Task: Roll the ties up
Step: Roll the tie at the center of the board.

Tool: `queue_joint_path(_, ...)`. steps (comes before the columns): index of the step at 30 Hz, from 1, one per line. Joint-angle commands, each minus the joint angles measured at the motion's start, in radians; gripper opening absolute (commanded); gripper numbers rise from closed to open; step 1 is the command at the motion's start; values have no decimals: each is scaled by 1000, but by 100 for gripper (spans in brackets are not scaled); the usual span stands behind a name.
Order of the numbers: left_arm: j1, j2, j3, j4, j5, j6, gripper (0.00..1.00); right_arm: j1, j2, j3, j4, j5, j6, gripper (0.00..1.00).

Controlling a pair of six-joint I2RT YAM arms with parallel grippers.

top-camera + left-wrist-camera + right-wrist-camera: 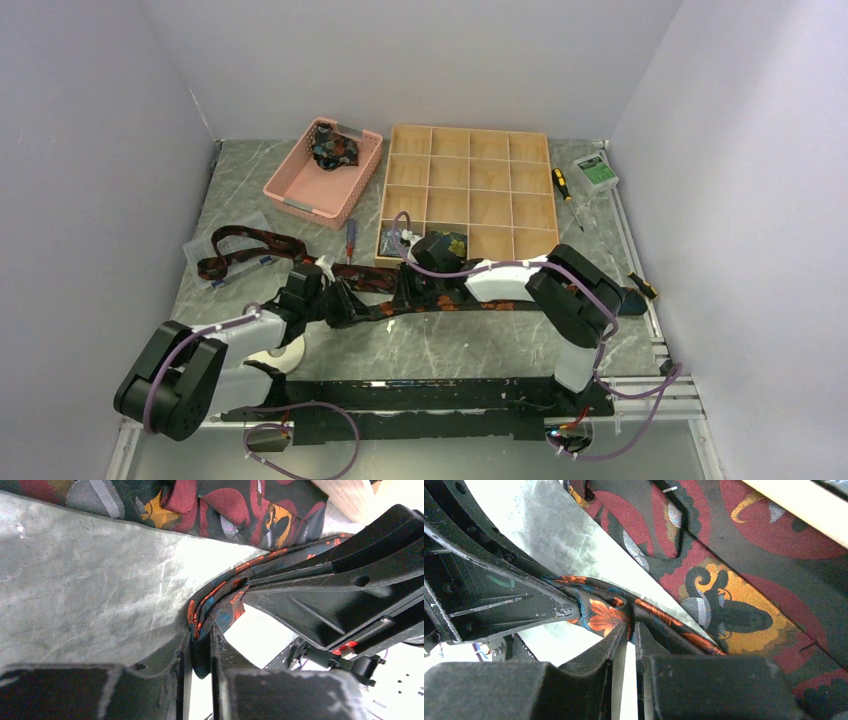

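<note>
Both arms meet mid-frame in the overhead view, just below the pale wooden compartment tray (470, 129), over a dark navy fabric necktie with orange flower print (601, 616). The left gripper (200, 640) pinches a doubled fold of it. The right gripper (628, 632) nips the same band just beside, jaws pressed together on cloth. A tidy roll likely needs one side anchoring the fold while the other winds, edges aligned, clear of the maroon paisley necktie (734, 605) lying nearby.

No text I can actually read here. The green-and-white packet (596, 171) at the worktop's (450, 345) far right corner is too small to make out.
</note>
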Motion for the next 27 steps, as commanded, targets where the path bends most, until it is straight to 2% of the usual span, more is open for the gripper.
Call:
queue_joint_path(1, 2, -43, 48, -106, -25, 62, 13, 14, -13, -24, -43, 48, -16, 18)
queue_joint_path(4, 2, -62, 103, -243, -69, 104, 4, 14, -48, -15, -73, 71, -14, 25)
queue_joint_path(7, 0, -89, 174, -393, -122, 139, 3, 12, -94, -7, -96, 98, -16, 29)
queue_joint_path(9, 0, -105, 224, -499, -170, 162, 3, 12, -117, 3, -108, 101, -18, 29)
queue_joint_path(13, -1, -109, 313, -674, -260, 203, 3, 16, -135, 42, -101, 62, -17, 22)
queue_joint_path(18, -3, -85, 353, -747, -300, 212, 3, 30, -74, 116, -70, -8, -4, 15)
queue_joint_path(27, -32, -45, 391, -801, -343, 215, 3, 63, 70, 232, -51, -65, 10, 11)
